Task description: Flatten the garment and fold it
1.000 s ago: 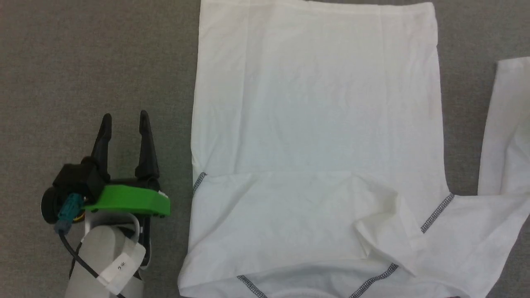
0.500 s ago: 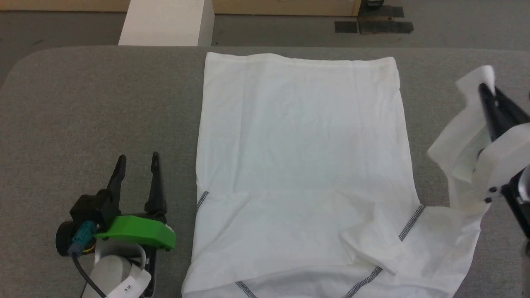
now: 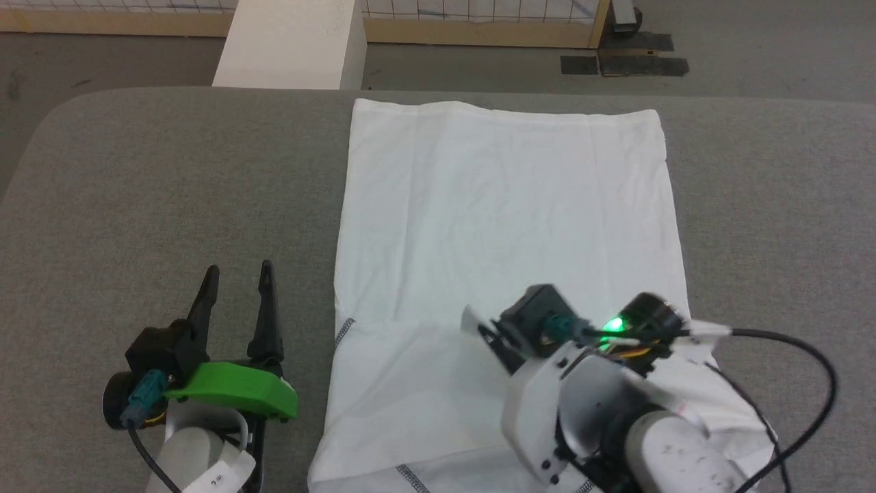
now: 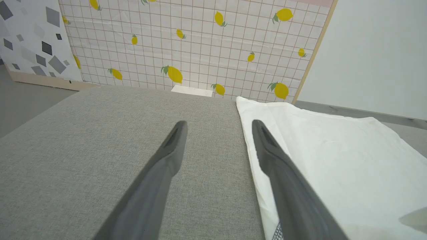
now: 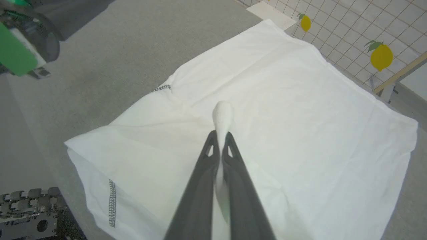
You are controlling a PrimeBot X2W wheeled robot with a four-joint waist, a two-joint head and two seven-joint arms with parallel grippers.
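Head view shows the left gripper (image 3: pixel 236 274) gaping and empty just left of the shirt (image 3: pixel 506 205), which lies spread on the grey table (image 3: pixel 137 192), while the right gripper (image 5: pixel 220 136), over the shirt's near part, pinches a fold of its cloth.

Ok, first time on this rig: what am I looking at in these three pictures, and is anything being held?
A two-armed robot works at a grey fabric-covered table. The head view looks down from the robot's head. Each wrist view looks along that arm's own two dark fingers. A white shirt with grey stitched seams lies spread on the table, and a white box stands beyond the far edge. The left gripper is open and empty, beside the shirt. The right gripper is shut on a pinch of the shirt's fabric, above the shirt's body.
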